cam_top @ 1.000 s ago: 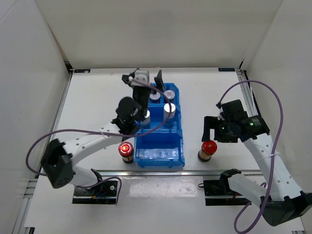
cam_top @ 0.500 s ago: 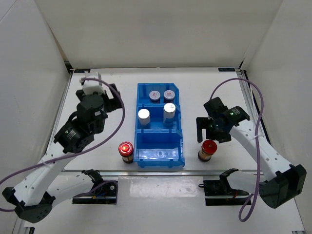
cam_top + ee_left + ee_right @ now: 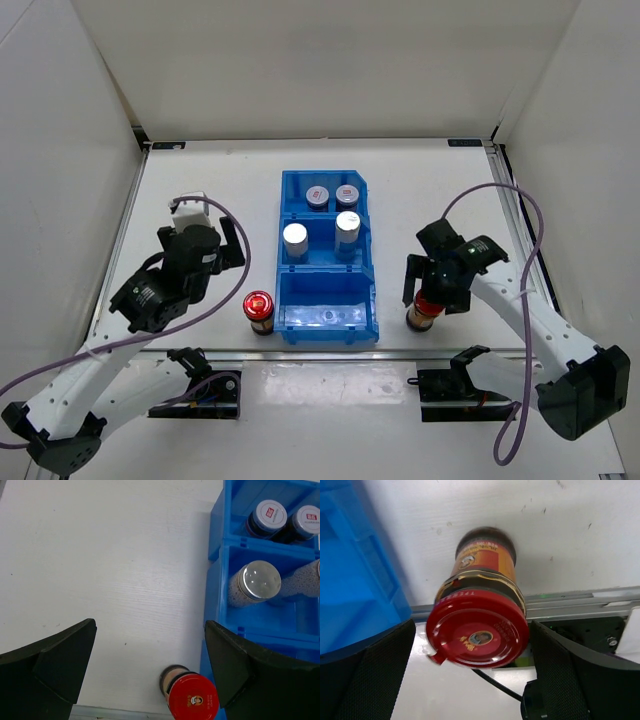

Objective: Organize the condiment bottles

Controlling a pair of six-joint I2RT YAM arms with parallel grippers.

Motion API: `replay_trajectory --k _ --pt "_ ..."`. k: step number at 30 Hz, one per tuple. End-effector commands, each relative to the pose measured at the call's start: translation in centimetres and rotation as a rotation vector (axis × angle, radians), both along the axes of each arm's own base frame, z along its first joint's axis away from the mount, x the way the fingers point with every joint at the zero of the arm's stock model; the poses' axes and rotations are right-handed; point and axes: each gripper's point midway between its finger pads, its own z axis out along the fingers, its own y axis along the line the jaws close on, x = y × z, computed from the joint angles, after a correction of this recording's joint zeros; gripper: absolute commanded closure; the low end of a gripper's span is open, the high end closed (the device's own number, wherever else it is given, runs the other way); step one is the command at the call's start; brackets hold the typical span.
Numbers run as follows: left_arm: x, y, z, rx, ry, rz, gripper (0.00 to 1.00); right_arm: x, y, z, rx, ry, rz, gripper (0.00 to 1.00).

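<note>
My right hand, open wide, straddles the upright brown red-capped cylindrical bottle, a finger either side of its cap; my left hand hangs open, farther off

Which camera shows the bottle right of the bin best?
Right wrist: the red-capped bottle fills the frame, cap and label clear, inside the open right gripper. Top external shows only its body and part of its cap under that gripper. Left wrist misses it.
</note>
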Motion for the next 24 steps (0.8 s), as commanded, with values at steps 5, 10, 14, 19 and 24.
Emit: replay_trajectory --k 5,10,14,19,24 --pt "-2.1 -0.1 -2.5 -0.061 0.066 -0.037 0.0 -1.4 0.7 -1.7 0.06 0.045 -0.06 0.2" --pt "-4.0 1.1 -4.2 -0.054 0.106 -0.034 0.0 -1.4 0.3 -1.7 0.034 0.028 -0.068 0.3" --pt "-4.9 1.6 -3.3 -0.107 0.058 -0.028 0.0 -0.4 0.6 -1.1 0.028 0.0 -0.063 0.41" --pt "-4.9 1.7 -3.4 -0.112 0.03 -0.034 0.0 1.1 1.0 1.4 -0.001 -0.07 -0.02 0.85" --pt "-4.6 1.1 -4.1 -0.086 0.07 -0.051 0.0 2.3 0.9 5.8 -0.087 -0.195 0.065 1.0"
